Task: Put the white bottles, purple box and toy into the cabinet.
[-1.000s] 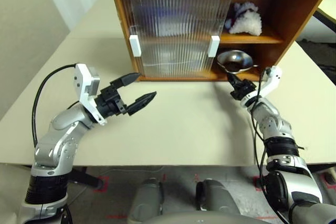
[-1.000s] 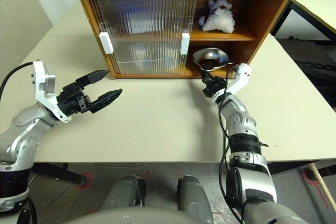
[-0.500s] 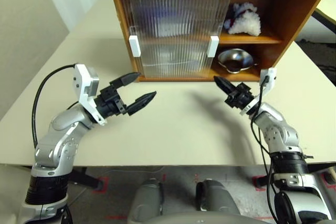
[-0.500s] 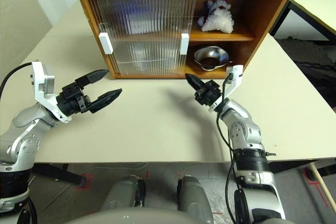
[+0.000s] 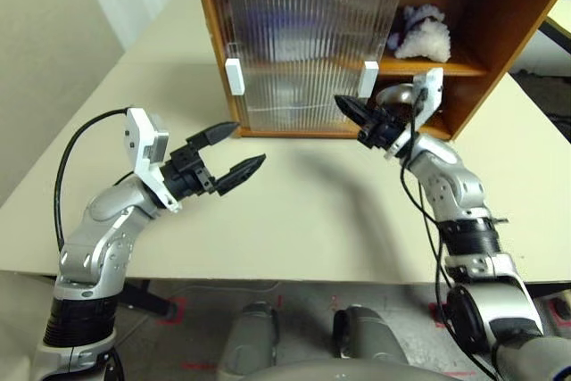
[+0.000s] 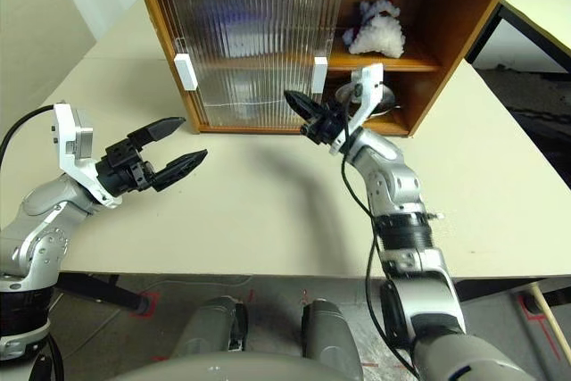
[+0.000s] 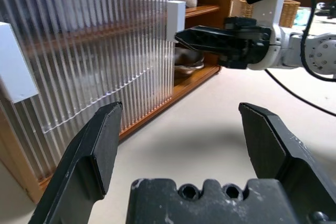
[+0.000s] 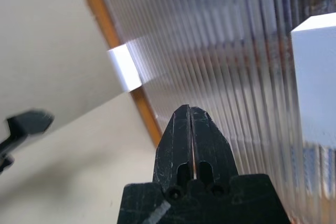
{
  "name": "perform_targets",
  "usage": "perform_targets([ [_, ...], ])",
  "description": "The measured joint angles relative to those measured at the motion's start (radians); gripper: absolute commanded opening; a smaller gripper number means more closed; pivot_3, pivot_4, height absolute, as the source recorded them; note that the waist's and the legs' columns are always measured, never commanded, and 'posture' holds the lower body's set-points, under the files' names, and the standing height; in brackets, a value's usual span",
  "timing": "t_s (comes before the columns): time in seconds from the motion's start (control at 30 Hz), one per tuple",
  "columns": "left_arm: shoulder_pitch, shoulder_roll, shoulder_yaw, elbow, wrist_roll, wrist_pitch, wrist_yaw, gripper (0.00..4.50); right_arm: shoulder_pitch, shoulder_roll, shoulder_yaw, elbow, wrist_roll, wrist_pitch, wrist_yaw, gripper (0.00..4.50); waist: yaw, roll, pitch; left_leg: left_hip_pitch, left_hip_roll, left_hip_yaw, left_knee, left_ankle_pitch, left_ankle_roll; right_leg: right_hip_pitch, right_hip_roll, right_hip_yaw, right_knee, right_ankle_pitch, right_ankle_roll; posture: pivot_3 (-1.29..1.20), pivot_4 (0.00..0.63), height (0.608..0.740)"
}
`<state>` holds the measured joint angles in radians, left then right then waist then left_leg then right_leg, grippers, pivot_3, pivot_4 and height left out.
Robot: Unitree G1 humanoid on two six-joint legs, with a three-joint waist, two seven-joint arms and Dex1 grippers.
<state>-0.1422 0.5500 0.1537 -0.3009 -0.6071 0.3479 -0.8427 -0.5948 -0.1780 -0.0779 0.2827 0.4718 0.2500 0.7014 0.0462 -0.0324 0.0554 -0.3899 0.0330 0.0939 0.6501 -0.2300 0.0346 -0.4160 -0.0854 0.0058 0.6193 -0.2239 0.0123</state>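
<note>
The orange-brown cabinet [image 5: 464, 51] stands at the back of the table, its ribbed sliding doors [image 5: 303, 51] covering the left part. The toy [image 5: 419, 33], a fluffy white plush, sits on the upper shelf in the uncovered right part. Behind the doors there are just blurred pale shapes; the white bottles and purple box cannot be made out. My right gripper [image 5: 343, 104] is shut and empty, its tip just in front of the right white door handle [image 5: 370, 78]. My left gripper [image 5: 247, 144] hovers open and empty over the table, before the left door handle [image 5: 235, 76].
A steel bowl [image 5: 395, 95] lies on the lower shelf, partly behind my right wrist. The beige table [image 5: 303, 211] spreads between the arms. Another table edge [image 6: 535, 15] shows at the far right.
My right gripper has risen and swung left, from in front of the bowl to the right door handle, staying shut. The left gripper has not moved.
</note>
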Motion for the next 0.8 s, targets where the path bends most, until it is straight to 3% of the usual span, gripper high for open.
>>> perform_targets([
  [0.37,-0.008,-0.004,-0.015,0.002,0.002,0.000,0.001,4.50,-0.077,-0.022,-0.036,0.139,-0.057,-0.053,-0.060,0.01,-0.001,-0.001,0.000,0.000,0.000,0.000,0.000,0.000,0.000,0.000,0.000,0.000,0.000,0.000,0.000,0.16,0.000,0.740],
  [0.8,-0.042,-0.007,-0.020,0.033,0.004,-0.003,-0.012,4.50,-0.059,-0.080,-0.059,0.149,-0.093,-0.111,-0.098,0.01,-0.004,-0.001,-0.001,0.000,0.000,0.000,0.001,0.000,0.000,0.000,0.000,0.000,0.001,0.000,0.001,0.12,0.000,0.740],
])
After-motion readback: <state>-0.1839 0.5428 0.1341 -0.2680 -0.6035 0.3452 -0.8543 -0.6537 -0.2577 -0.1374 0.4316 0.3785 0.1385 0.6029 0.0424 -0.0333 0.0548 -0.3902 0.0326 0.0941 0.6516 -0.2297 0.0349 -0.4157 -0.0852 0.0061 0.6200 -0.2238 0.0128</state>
